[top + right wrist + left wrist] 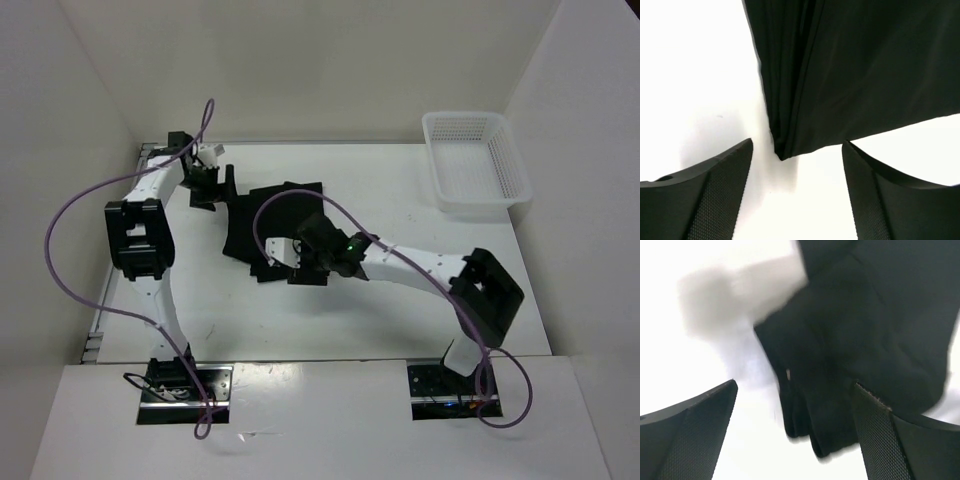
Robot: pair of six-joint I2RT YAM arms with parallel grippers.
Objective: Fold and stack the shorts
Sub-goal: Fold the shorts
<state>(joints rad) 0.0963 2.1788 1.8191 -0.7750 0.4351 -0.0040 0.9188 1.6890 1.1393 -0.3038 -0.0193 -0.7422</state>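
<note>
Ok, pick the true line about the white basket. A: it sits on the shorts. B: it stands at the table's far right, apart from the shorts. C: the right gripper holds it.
B: the top view shows the basket at the far right of the table, clear of the shorts.

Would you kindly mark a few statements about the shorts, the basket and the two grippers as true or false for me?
1. The shorts lie inside the basket. False: they lie on the table, apart from it.
2. The left gripper and the right gripper both stand open. True.
3. The basket sits at the table's far right corner. True.
4. The right gripper clamps a fold of the shorts. False: the folded edge lies beyond its open fingers.
</note>
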